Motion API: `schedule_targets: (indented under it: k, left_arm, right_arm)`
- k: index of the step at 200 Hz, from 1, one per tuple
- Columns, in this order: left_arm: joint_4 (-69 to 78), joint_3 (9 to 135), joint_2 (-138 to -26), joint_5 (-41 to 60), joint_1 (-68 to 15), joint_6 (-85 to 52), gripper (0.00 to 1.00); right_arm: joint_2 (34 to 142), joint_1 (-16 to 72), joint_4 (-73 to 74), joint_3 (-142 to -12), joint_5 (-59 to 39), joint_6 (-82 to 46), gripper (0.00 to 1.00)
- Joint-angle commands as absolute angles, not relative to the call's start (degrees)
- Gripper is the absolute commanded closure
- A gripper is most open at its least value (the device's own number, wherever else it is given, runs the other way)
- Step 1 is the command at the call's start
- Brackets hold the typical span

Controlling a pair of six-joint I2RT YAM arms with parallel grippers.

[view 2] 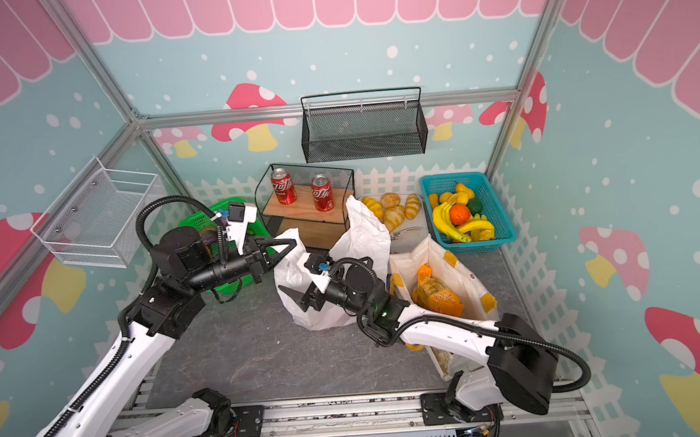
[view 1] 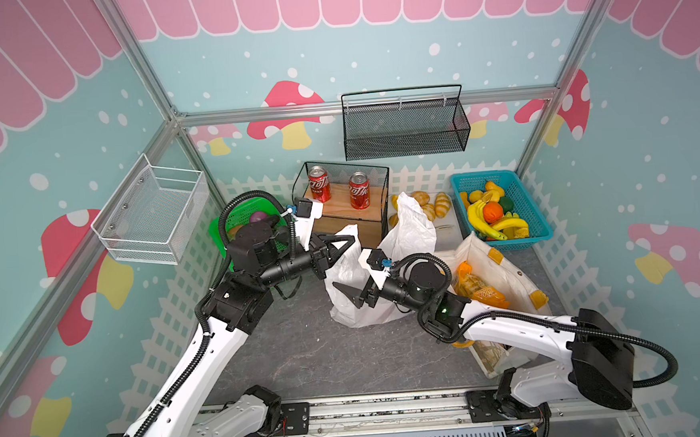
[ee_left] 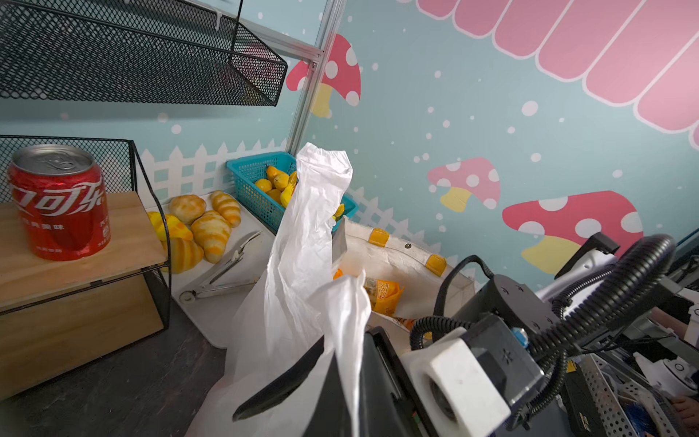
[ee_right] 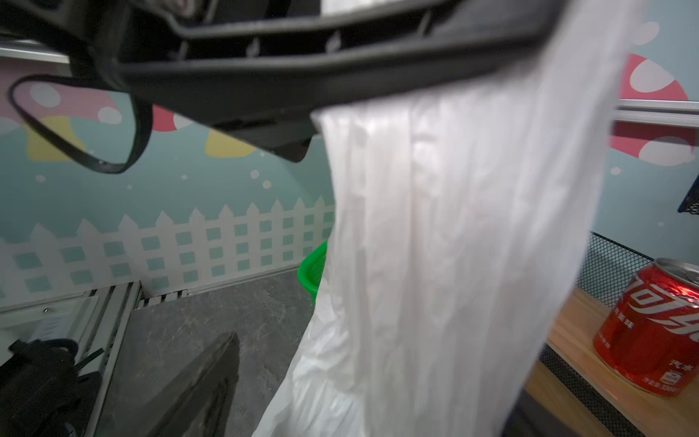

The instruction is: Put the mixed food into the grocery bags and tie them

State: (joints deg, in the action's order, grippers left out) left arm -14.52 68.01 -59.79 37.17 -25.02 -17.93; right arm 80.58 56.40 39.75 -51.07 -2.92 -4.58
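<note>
1. Two bags are sitting mid-worktop: white plastic bag point(view 1: 412, 236) in the centre, cream tote point(view 1: 509, 270) just right of it.
2. Tote is already holding orange snack packets point(view 1: 475, 289); its mouth is gaping, untied.
3. Left claw point(view 1: 351, 237) is clamping one handle loop of the white plastic bag and holding it up; the second loop is standing free on the far side.
4. Right claw point(view 1: 355, 296) is hovering at the bag's near face, jaws apart, gripping nothing.
5. Purple onion point(view 1: 258, 216) is lying in the green basket point(view 1: 216, 236), far left. Judging packing unfinished, tying not begun.
6. Red cans point(ee_left: 56, 204) are showing Coca-Cola's Chinese script; packet print is staying unreadable.
</note>
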Motion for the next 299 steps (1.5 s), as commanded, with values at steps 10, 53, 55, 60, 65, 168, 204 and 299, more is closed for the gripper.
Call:
schedule_targets:
  k: [10,53,55,60,65,168,204,299]
  left_arm:
    - [-12.1,66.8,-59.3,35.8,-25.4,-20.4,1.0]
    - [-10.8,66.0,-59.0,35.3,-25.6,-22.3,1.0]
    - [-10.6,66.0,-58.9,35.3,-25.6,-22.4,1.0]
    - [-10.2,65.8,-58.8,35.2,-25.7,-22.9,1.0]
    - [-9.8,65.6,-58.7,35.1,-25.7,-23.3,1.0]
    - [-5.8,64.8,-59.1,36.9,-25.4,-27.9,1.0]
    - [-5.8,65.0,-59.5,36.8,-25.0,-27.9,1.0]
    - [-5.1,65.0,-60.1,37.8,-24.1,-29.0,1.0]
  right_arm:
    - [85.0,59.5,46.2,-57.0,12.9,-5.4,0.12]
    - [90.9,61.3,57.1,-57.4,30.0,-7.1,0.22]
    - [91.2,61.3,57.3,-57.4,30.8,-7.2,0.23]
    - [91.8,61.3,57.9,-57.2,32.3,-7.6,0.26]
    - [92.5,61.3,58.2,-56.9,33.5,-8.2,0.3]
    - [96.6,61.2,64.2,-48.3,34.0,-5.5,0.51]
    - [93.8,61.0,64.0,-48.3,27.7,-1.8,0.35]
    - [97.1,58.8,60.3,-47.8,23.9,-6.8,0.43]
